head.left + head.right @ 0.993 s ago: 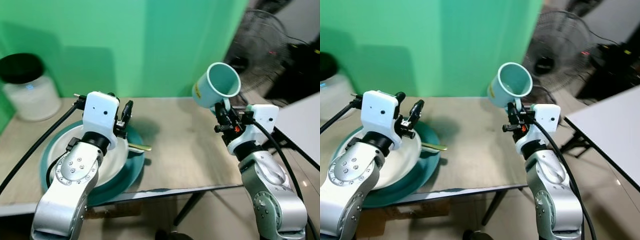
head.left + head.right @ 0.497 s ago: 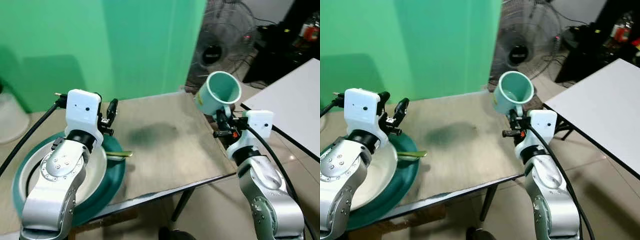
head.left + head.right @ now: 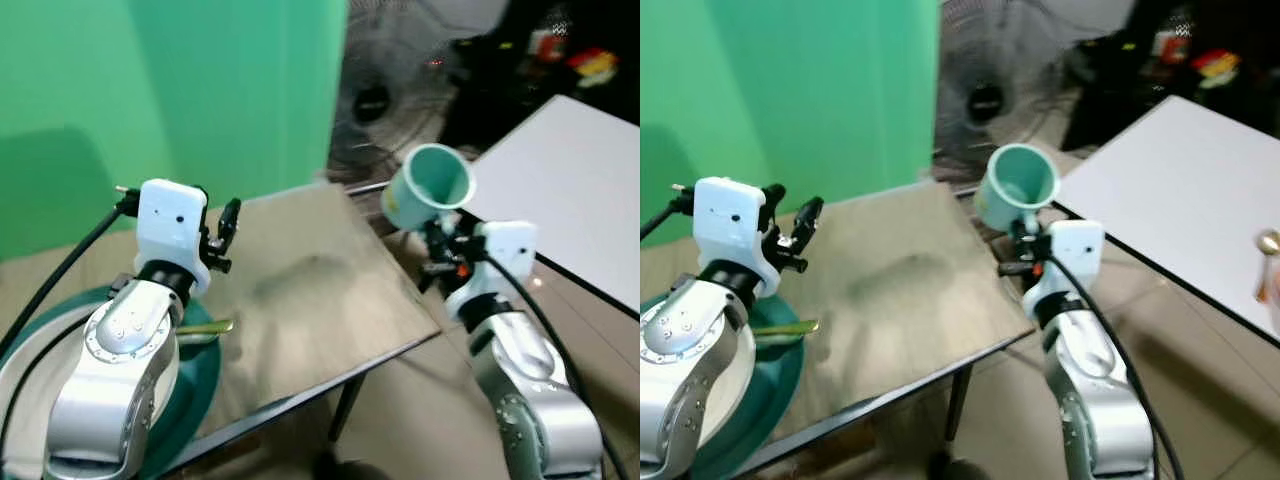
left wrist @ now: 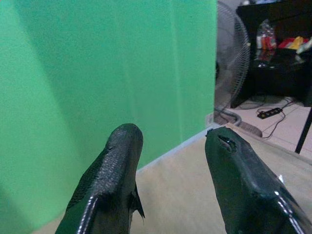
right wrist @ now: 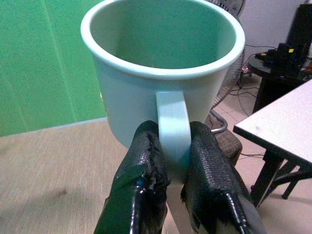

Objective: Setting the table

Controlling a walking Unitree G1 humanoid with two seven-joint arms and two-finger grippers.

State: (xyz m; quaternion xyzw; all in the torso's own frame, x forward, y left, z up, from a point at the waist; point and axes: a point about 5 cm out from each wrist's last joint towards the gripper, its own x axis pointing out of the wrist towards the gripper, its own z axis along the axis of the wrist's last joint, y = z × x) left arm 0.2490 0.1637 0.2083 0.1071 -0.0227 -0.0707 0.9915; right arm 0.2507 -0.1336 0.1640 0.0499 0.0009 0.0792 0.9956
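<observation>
Backdrop (image 3: pixel 170 90) is a green wall behind a wooden table (image 3: pixel 300 290); a second, white table (image 3: pixel 1170 190) sits off to the robot's right, and a floor fan (image 3: pixel 385 85) stands past the wooden table's far corner. Head views are somewhat blurred. Teal plate (image 3: pixel 775 380) lies at the near left part of the wooden table with a white plate (image 3: pixel 715 400) stacked on it; a gold utensil (image 3: pixel 205 327) rests on the teal rim, handle pointing right. Left arm is raised over the plates; left gripper (image 4: pixel 170 180) has its fingers spread with nothing between them, aimed across the tabletop toward the green wall. Right gripper (image 5: pixel 175 180) is clamped on the handle of a mint-green mug (image 5: pixel 161 63). Mug is held in the air just off the wooden table's right edge, between the two tables, tilted with its mouth facing up and toward the camera
</observation>
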